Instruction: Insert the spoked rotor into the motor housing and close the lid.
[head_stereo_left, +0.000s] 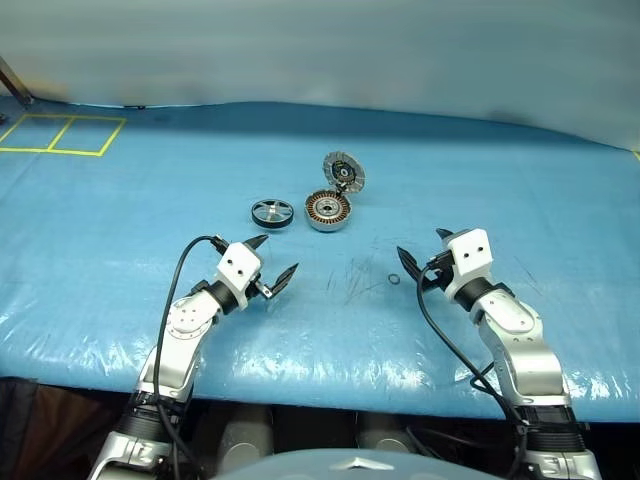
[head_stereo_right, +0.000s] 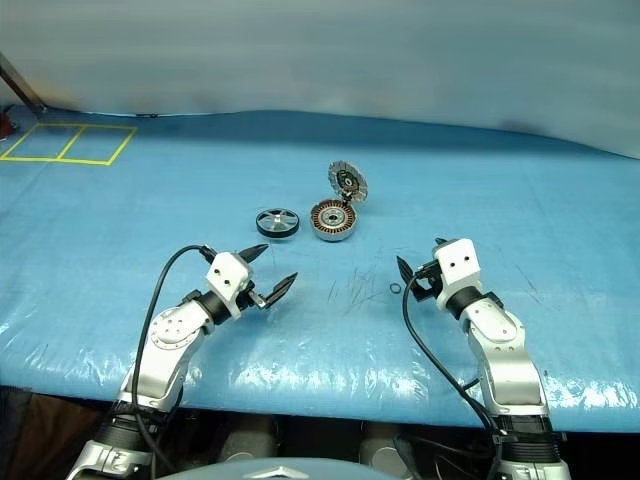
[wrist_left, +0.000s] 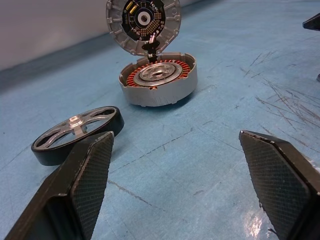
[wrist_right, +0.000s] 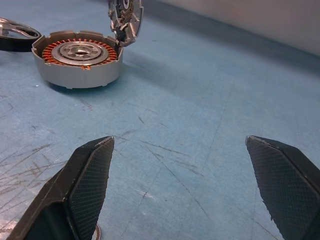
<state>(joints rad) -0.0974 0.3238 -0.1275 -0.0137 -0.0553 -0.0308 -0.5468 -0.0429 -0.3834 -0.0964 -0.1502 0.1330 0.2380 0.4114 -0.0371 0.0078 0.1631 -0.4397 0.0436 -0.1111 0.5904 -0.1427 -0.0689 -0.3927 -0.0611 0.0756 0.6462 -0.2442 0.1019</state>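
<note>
Your left gripper (head_stereo_left: 272, 260) hangs just above the blue mat (head_stereo_left: 120, 250), fingers spread wide, nothing between them. Your right gripper (head_stereo_right: 418, 276) sits level with it across the mat, also spread wide and empty; the two are well apart, with a scratched patch of mat between them. Just beside the right gripper's inner finger a small dark ring (head_stereo_left: 394, 279) lies flat on the mat, not touched. Out ahead of the left gripper, slightly to its inner side, the rotor (head_stereo_left: 272, 212) lies flat: black outer ring, silver spokes, hub up. In the left wrist view it is near the left finger (wrist_left: 90, 175) but apart from it. Just beyond the rotor, toward your right arm's side, stands the housing (head_stereo_left: 328, 210), close to the rotor but not touching, copper windings and silver centre showing from above. It is roughly midway between your two grippers and farther out than both. The lid (head_stereo_left: 343, 171) is swung open and stands nearly upright on the housing's far rim, ribbed inner face and dark centre turned toward you. Far off past the left gripper, yellow tape (head_stereo_left: 60, 135) marks two boxes on the mat.
</note>
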